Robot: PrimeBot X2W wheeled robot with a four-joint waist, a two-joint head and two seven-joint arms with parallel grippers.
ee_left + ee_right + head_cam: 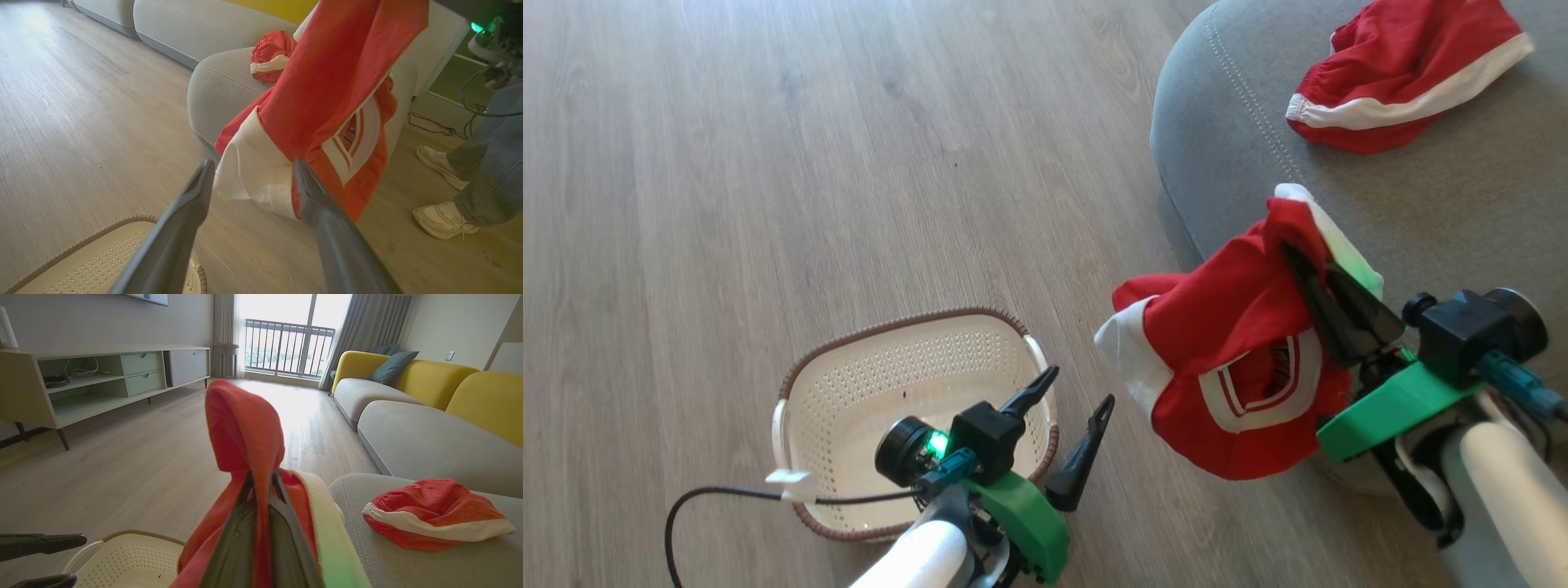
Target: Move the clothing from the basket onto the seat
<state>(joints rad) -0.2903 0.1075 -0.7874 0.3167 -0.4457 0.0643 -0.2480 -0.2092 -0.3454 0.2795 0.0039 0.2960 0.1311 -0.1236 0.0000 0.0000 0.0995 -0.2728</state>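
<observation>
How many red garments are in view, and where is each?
2. One garment lies on the seat; the other garment hangs from the shut right tool at the seat's edge. The left arm hides part of the basket.

Both arms same build: white rounded forearm (1507,490), bright green plastic wrist bracket (1388,408), black camera block (1462,331) with a round lens barrel (898,451), teal connector (1523,382) plugged in. Left gripper (1081,385) and right gripper (1298,261) each have two long dark fingers (1082,461) tapering to points. Green LED (938,443) lit on the left camera block. Black cable (727,490) off the left wrist, white clip (792,484) on it.
</observation>
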